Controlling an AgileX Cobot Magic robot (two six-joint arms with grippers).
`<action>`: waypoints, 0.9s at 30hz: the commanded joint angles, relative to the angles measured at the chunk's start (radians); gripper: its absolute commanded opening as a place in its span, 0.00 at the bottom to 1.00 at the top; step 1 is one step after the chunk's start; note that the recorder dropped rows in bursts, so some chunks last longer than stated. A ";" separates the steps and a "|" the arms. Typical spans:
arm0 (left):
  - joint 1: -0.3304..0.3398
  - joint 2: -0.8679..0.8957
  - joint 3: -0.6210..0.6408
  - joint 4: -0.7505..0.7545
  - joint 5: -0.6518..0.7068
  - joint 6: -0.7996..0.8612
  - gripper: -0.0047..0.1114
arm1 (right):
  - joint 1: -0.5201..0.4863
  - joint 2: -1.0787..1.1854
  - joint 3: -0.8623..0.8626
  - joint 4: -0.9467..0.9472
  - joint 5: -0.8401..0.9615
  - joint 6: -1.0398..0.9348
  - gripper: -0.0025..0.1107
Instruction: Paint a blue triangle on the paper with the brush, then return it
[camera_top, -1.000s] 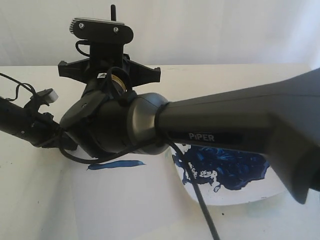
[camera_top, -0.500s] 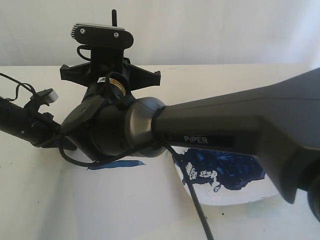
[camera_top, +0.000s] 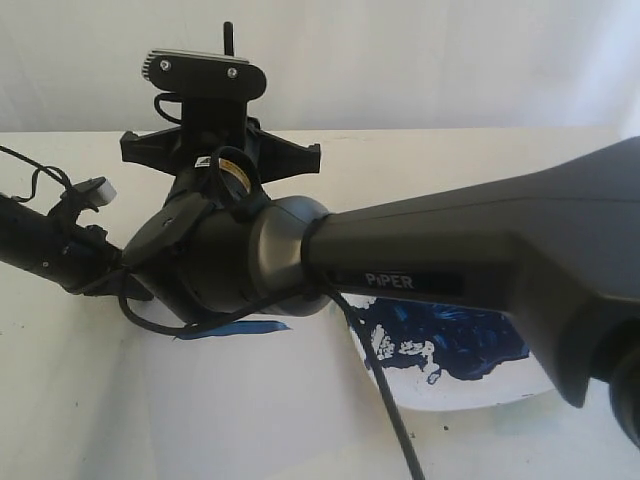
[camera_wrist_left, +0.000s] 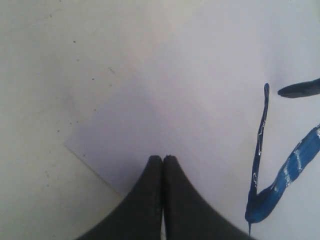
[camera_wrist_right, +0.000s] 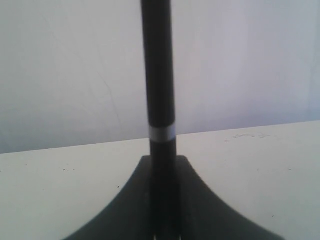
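The paper (camera_wrist_left: 200, 75) lies on the cream table, and my left gripper (camera_wrist_left: 163, 157) is shut and empty just above one of its corners. Two dark-blue strokes (camera_wrist_left: 280, 175), one thin and one thick, meet at a point on the paper, forming part of the blue triangle. The brush's blue-stained tip (camera_wrist_left: 300, 89) sits at the free end of the thin stroke. My right gripper (camera_wrist_right: 162, 161) is shut on the brush (camera_wrist_right: 159, 75), whose black handle has a silver band. In the exterior view only one stroke (camera_top: 235, 328) shows under the right arm (camera_top: 450, 240), and the handle's end (camera_top: 226, 28) sticks up.
A white plate (camera_top: 500, 392) with a big dark-blue paint blotch (camera_top: 450, 335) lies right of the paper (camera_top: 250, 400). A thin black cable (camera_top: 392, 410) hangs from the right arm over the plate's edge. The left arm (camera_top: 50, 245) reaches in from the left.
The right arm and wrist shifted slightly left over the first half second, covering more of the blue stroke. Since then it has barely moved. The left arm is still.
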 joint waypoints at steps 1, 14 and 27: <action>0.003 0.008 0.007 0.037 0.003 -0.003 0.04 | -0.008 0.000 -0.003 -0.035 -0.011 0.027 0.02; 0.003 0.008 0.007 0.037 0.006 -0.003 0.04 | -0.029 0.000 -0.003 -0.030 0.023 0.043 0.02; 0.003 0.008 0.007 0.037 0.006 -0.003 0.04 | -0.029 0.000 -0.003 -0.020 0.039 0.048 0.02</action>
